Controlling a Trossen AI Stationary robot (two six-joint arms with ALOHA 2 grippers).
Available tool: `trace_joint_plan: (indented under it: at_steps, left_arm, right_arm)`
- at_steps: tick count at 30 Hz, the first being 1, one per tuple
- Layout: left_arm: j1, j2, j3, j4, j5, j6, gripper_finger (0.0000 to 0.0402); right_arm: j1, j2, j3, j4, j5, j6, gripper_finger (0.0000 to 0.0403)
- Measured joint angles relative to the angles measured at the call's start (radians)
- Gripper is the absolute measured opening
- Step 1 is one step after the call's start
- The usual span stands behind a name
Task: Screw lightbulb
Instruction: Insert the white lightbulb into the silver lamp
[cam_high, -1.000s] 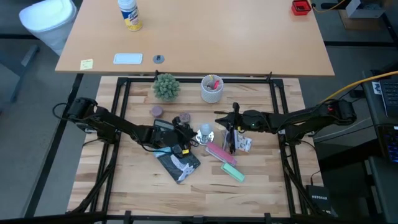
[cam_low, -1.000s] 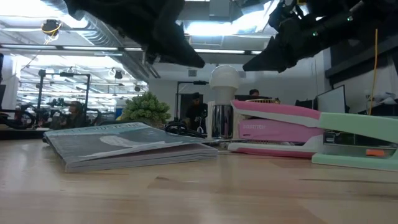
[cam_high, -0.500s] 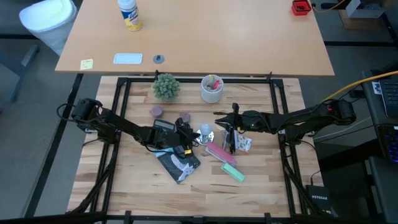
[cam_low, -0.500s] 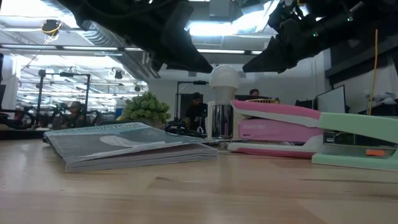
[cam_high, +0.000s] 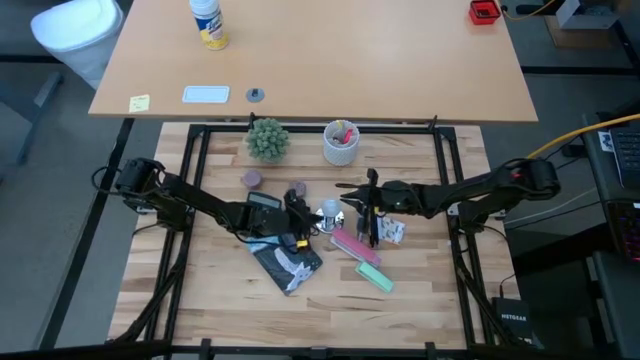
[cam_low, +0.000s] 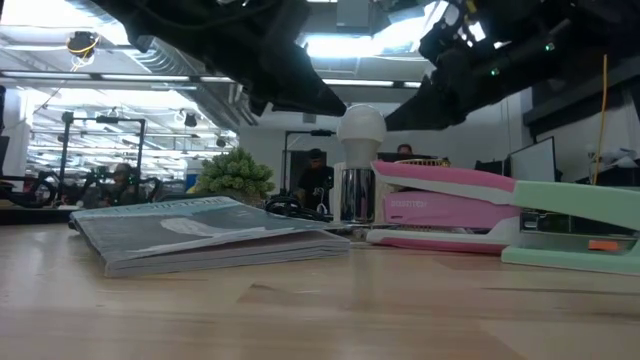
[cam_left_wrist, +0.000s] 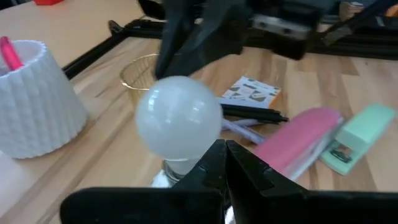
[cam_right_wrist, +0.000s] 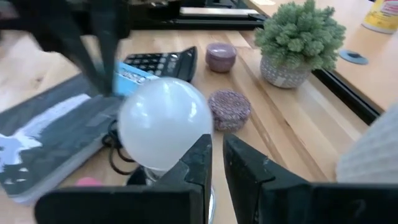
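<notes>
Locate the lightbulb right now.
In the high view the lightbulb stands mid-table, between the left gripper and right gripper, beside the pink stapler.

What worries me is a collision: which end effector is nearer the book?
Left. The left end effector hangs at the book's edge nearest the bulb; the right end effector is beyond the bulb, farther off.
</notes>
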Motion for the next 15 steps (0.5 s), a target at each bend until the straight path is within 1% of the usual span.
trace_joint_plan:
  at_steps: [6,15]
  left_arm:
    - [0.001,0.000,0.000,0.000,0.021,0.018,0.0001]
    - [0.046,0.000,0.000,0.001,0.023,0.014,0.0001]
  right_arm:
    - [0.000,0.013,0.000,0.002,0.001,0.000,0.0046]
    - [-0.001,0.013,0.000,0.000,-0.074,0.001,0.0046]
